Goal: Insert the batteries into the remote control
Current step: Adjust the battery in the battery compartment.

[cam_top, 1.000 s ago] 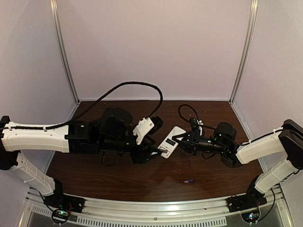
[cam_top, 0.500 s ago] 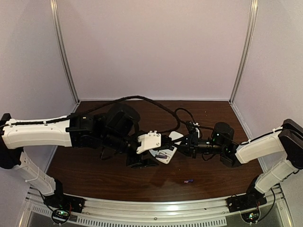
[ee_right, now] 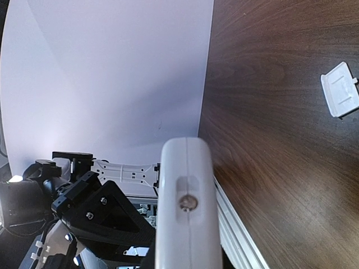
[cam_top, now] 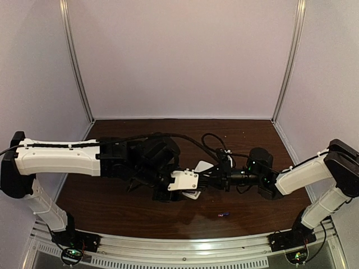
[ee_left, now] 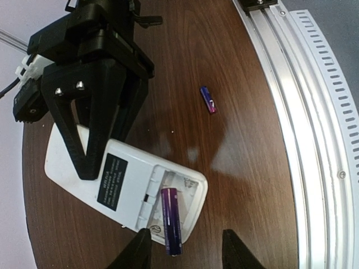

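Setting: dark brown wooden surface point(cam_top: 168, 224), pale walls.
Left arm: stretched to centre; left gripper point(ee_left: 186, 251) open, straddling 1 purple-blue cylindrical battery point(ee_left: 171, 221) without touching it.
Battery: in the back recess of the white rectangular plastic remote control point(ee_left: 140, 190), tip overhanging.
Right arm: reaching leftward; right gripper point(ee_left: 102, 156) clamped on the remote.
2nd battery point(ee_left: 208, 100): loose on the surface, well apart.

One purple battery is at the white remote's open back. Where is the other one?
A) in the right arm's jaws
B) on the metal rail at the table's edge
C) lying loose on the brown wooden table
C: the second small purple-blue battery with a reddish end lies alone on the dark brown wooden table, apart from the white rectangular remote control.
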